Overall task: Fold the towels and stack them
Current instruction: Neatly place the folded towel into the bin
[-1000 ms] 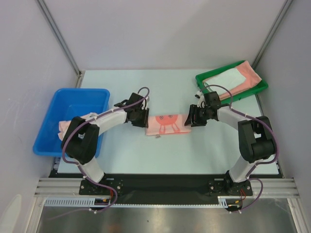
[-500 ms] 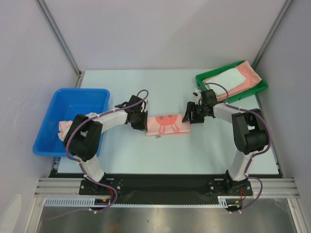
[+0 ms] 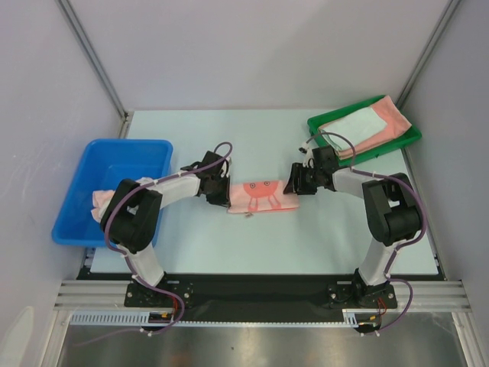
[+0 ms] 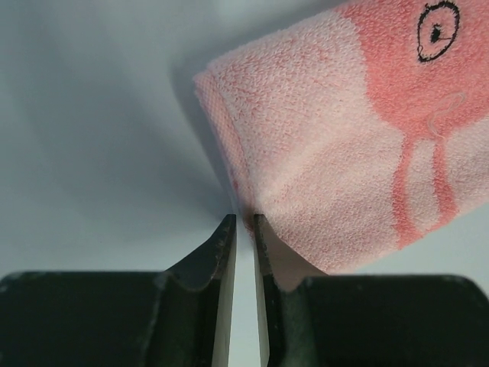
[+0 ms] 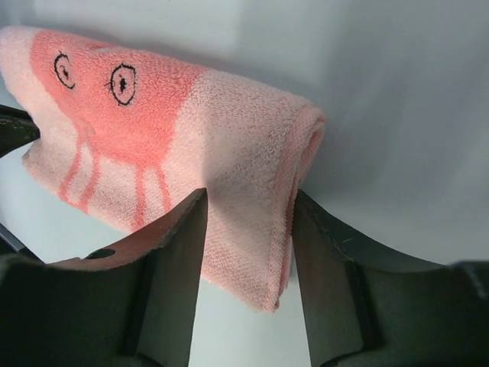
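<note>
Pale table [image 3: 267, 245] between grey walls, arm bases at the near edge. Stretched between the two grippers, at mid-table: folded pink towel [image 3: 263, 196] printed with a darker creature, two ringed eyes and thin legs.

Left gripper [image 4: 244, 225] at one end of it, fingers [image 4: 218, 256] pressed almost together with only a thin slit left, the towel's near corner running right into the tips. How much cloth nipped there, hard to make out; lower hem lost behind one finger.

Right gripper [image 5: 248, 200] at the other end, jaws astride the thick folded edge, still apart, not yet clamping it. Lowest part of the fold cut off between the black finger bodies. Seen from above, both sets of fingertips too dark and small to tell apart.

Beyond and outward of the right gripper, close by: green tray [image 3: 319, 122] holding a mint-white towel [image 3: 359, 124], a salmon towel [image 3: 392, 113] showing along its far side, layers impossible to count.

Outward of the left gripper, past that arm's elbow: blue bin [image 3: 126, 153], a pink cloth [image 3: 101, 199] slumped inside at the wall nearest the arm, partly hidden by the elbow.
</note>
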Available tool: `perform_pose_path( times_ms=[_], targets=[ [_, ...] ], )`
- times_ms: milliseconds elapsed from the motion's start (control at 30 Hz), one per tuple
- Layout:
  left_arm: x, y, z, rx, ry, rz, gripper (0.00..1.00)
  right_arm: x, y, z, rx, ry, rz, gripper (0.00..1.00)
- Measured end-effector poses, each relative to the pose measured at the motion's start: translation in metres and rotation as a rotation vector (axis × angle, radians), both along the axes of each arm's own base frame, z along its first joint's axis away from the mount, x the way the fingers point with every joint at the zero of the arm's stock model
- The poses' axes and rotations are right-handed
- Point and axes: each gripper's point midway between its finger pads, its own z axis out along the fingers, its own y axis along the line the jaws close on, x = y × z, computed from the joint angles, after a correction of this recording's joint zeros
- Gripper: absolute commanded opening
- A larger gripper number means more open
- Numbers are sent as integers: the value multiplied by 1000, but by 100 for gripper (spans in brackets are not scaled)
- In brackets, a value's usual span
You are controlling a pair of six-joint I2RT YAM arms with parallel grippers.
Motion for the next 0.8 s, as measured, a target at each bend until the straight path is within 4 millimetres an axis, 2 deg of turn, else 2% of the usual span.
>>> perform_pose_path(
  times_ms=[233,300,333,400,500,600,700,800],
  targets=[
    [0,3,0,-3,4,28,19,-4,-1,-4,3,10,-7,31],
    [-1,7,0,7,6,45,21,-6,0,-6,10,17,-4,18],
    [-1,11,0,23,6,54,25,-8,0,-7,11,23,-8,10],
    [-3,20,1,51,13,73,30,-10,1,-8,20,29,-8,0],
    [-4,33,11,98,10,92,34,-11,-1,-7,23,29,-12,0],
    [9,40,43,142,-52,96,37,-15,-5,-5,-6,50,8,0],
    [32,39,95,132,-185,95,40,-13,-12,3,-65,59,29,0],
    [43,40,144,106,-315,93,43,-6,-21,18,-124,38,43,0]
  ],
)
